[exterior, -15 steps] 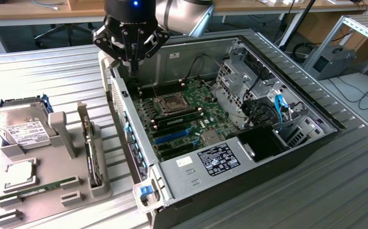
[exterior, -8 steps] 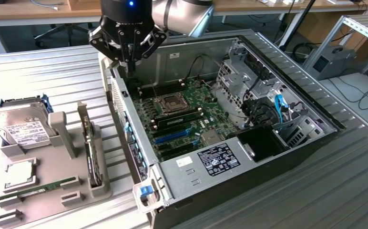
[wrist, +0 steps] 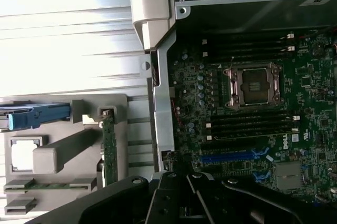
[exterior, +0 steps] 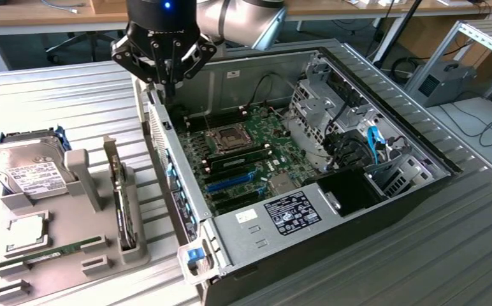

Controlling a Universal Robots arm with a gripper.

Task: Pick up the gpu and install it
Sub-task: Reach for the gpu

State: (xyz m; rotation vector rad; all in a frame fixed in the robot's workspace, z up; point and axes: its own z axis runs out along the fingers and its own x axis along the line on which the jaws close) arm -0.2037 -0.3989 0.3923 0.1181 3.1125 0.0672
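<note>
The gpu (exterior: 125, 213) stands on its edge in a slot of the grey holder tray (exterior: 67, 268) at the exterior view's left. In the wrist view the gpu (wrist: 109, 148) shows as a thin green board edge beside the case wall. My gripper (exterior: 167, 86) hangs above the far left corner of the open computer case (exterior: 255, 245), well away from the gpu. Its black fingers (wrist: 196, 203) are shut with nothing between them. The motherboard (exterior: 255, 150) lies exposed in the case, with blue expansion slots (exterior: 229, 182) near the case's left wall.
The tray also holds a hard drive (exterior: 25, 169) with a white label, a square processor chip (exterior: 27, 231) and a narrow RAM stick (exterior: 50, 252). Drive cages and cables (exterior: 357, 140) fill the case's right side. The ribbed metal table (exterior: 67, 102) surrounds everything.
</note>
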